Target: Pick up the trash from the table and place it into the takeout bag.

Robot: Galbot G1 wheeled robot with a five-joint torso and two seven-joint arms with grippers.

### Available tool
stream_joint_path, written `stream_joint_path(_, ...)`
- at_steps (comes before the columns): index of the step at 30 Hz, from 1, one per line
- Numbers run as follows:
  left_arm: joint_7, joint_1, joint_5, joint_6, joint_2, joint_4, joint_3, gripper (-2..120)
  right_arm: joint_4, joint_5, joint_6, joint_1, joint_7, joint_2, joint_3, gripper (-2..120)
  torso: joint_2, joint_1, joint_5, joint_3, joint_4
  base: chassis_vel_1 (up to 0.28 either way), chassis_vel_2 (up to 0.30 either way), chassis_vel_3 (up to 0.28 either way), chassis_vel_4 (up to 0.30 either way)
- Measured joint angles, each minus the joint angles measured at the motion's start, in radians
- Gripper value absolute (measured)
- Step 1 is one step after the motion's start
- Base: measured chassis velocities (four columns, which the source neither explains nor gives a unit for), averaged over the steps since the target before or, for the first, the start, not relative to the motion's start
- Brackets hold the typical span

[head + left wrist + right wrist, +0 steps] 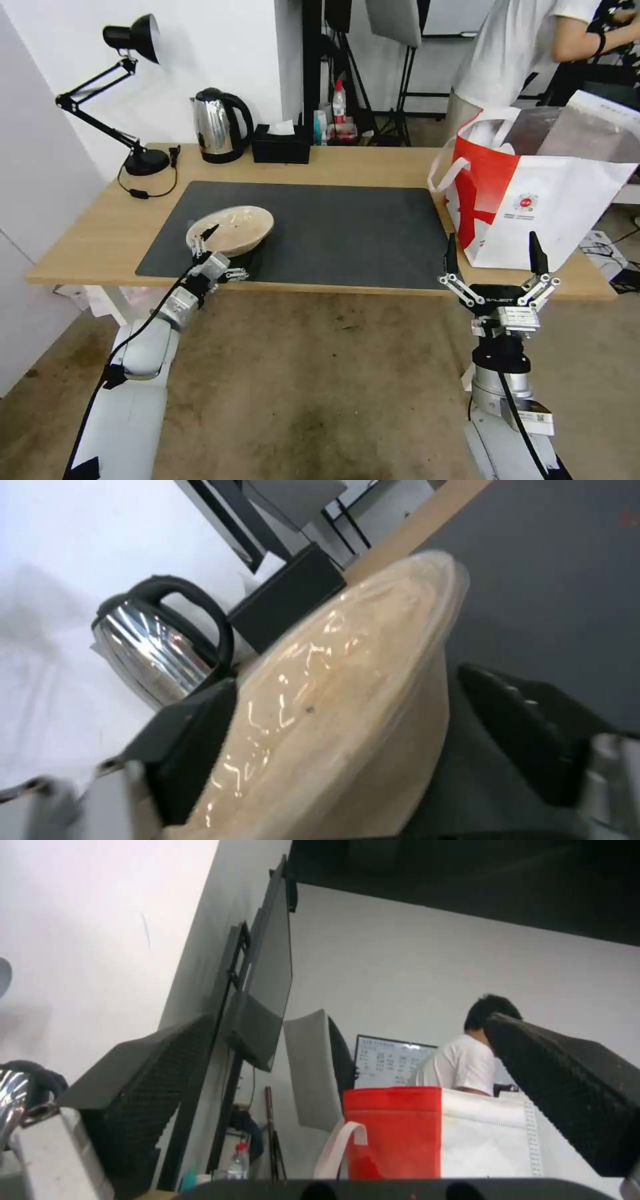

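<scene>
The shallow beige bowl sits tilted over the front-left corner of the dark mat on the table. My left gripper reaches up from the table's front edge and is closing on it. In the left wrist view the bowl lies between the two black fingers. The white and red takeout bag stands at the table's right end. My right gripper hangs open just in front of it, fingers pointing up, with the bag showing between them.
A steel kettle, a black tissue box and a black desk lamp line the table's back edge. Most of the mat between bowl and bag is bare. Stands and cables crowd the room behind the table.
</scene>
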State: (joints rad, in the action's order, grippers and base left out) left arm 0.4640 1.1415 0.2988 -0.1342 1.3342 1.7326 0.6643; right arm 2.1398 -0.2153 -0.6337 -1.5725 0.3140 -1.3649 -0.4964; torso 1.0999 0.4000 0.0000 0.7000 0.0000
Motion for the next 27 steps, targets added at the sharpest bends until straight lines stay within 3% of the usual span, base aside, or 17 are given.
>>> stream_joint_path(23, -0.007, 0.011, -0.033, 0.002, -0.007, -0.002, 0.006, 1, 0.006, 0.002, -0.002, -0.006, 0.001, 0.002, -0.001, 100, 0.000, 0.000, 0.0001, 0.000, 0.0000, 0.000, 0.000, 0.000, 0.000)
stream_joint_path(27, -0.008, 0.013, -0.035, 0.002, -0.007, 0.004, 0.006, 0, 0.006, 0.002, -0.002, -0.006, 0.001, 0.003, -0.002, 100, 0.000, 0.000, 0.0000, 0.000, 0.0000, 0.000, 0.000, 0.000, 0.000)
